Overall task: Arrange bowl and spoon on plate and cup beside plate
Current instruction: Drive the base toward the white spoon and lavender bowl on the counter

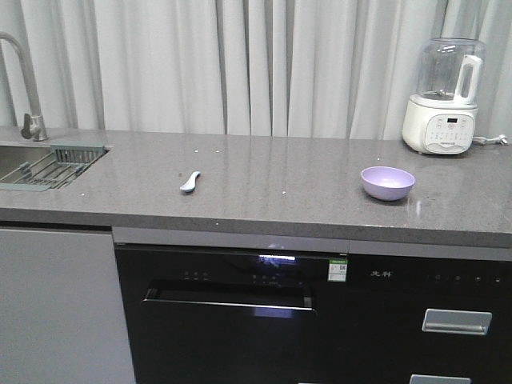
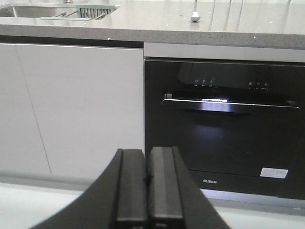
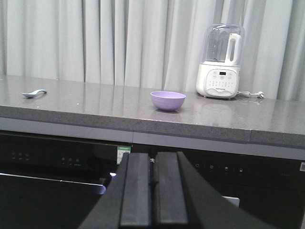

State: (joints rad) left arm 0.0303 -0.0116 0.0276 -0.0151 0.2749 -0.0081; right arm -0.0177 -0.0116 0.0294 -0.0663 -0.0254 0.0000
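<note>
A lavender bowl [image 1: 388, 182] sits upright on the grey counter [image 1: 264, 188], right of middle; the right wrist view has the bowl [image 3: 168, 100] too. The pale spoon [image 1: 190, 182] lies on the counter left of middle, also seen as a spoon [image 3: 34, 93] at far left and a spoon [image 2: 195, 17] at the counter's top edge. The plate and the cup are out of view. My left gripper [image 2: 147, 152] is shut and empty, held low in front of the cabinets. My right gripper [image 3: 152, 155] is shut and empty, above counter height, facing the bowl.
A white blender [image 1: 442, 96] stands at the back right of the counter. A sink [image 1: 32, 164] with a rack and a tap [image 1: 24, 88] is at the left. Below are a black dishwasher [image 1: 232, 320] and drawers [image 1: 456, 320]. Curtains hang behind.
</note>
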